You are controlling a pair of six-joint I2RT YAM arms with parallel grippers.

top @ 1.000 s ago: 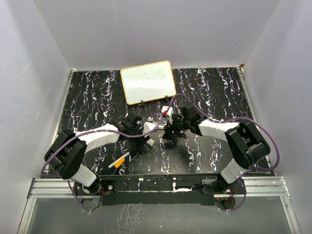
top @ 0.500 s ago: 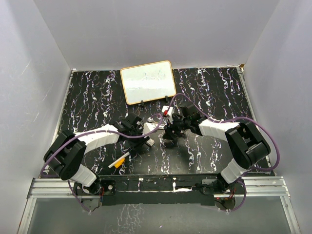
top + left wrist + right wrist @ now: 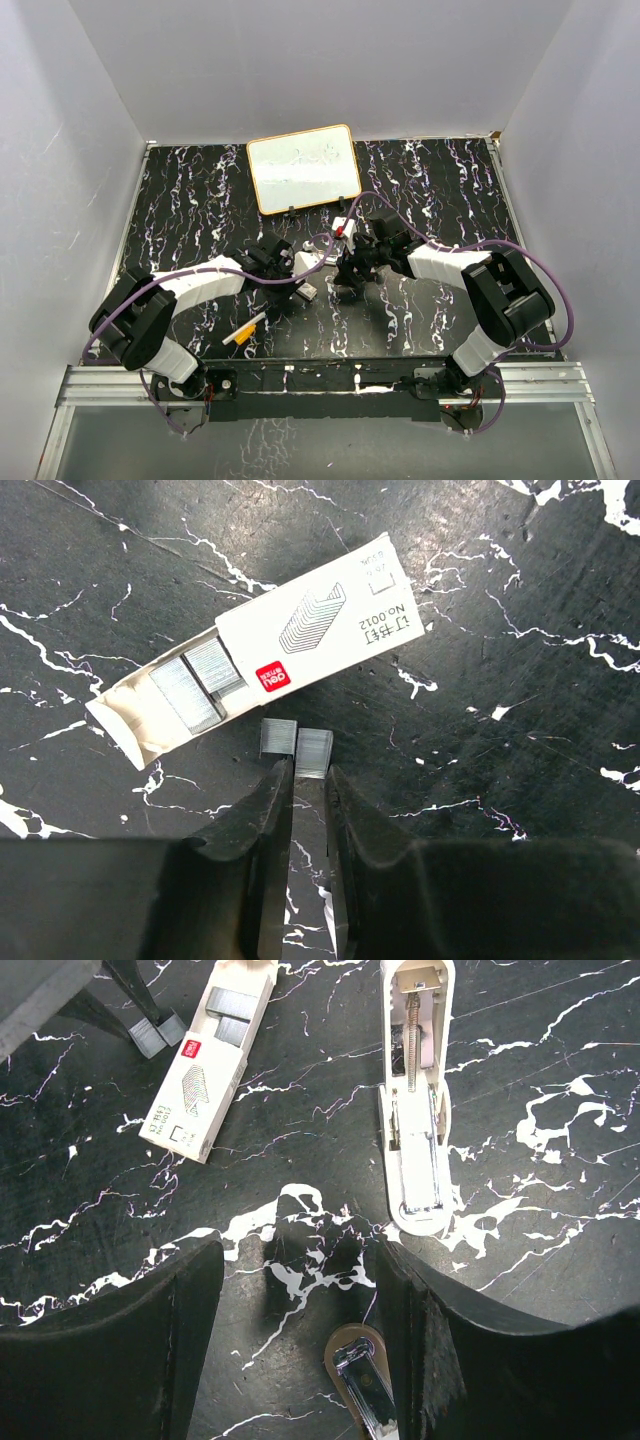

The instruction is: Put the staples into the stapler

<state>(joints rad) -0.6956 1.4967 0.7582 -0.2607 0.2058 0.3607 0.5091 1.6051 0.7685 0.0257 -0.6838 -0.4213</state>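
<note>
1. While the left gripper (image 3: 307, 780) hangs low over the marbled table (image 3: 520, 810), its jaws stand only a narrow slit apart, tips aimed at the staples pack (image 3: 300, 650).
2. Staples pack: white, lying flat and skewed on the table. In the left wrist view its left end is open, with two grey strips showing inside.
3. Two loose strips lie side by side on the table, just beside the pack's long edge: one (image 3: 278, 737) ahead of the left fingertip, the other (image 3: 314, 752) right at the mouth of the slit.
4. The second strip's near end sits between the fingertips. Can't tell if the pads are pinching it or only bracketing it.
5. Right gripper (image 3: 300, 1260): jaws spread wide, only bare table between them, nothing grasped.
6. Stapler (image 3: 415, 1140): white, swung open and lying flat, with the magazine channel and spring facing up. It is just beyond the right gripper's fingers, beside the pack but not touching it.
7. Can't tell if the channel has staples in it.
8. A small metal-faced piece (image 3: 358, 1380) with a tan rim lies on the table below the right finger. Can't tell what it is.
9. Top view: both grippers meet near the table centre, with the pack and stapler between them.
10. A whiteboard (image 3: 303, 168) stands propped behind them.
11. An orange-and-white marker pen (image 3: 244, 330) lies near the left arm, well apart from the pack.
</note>
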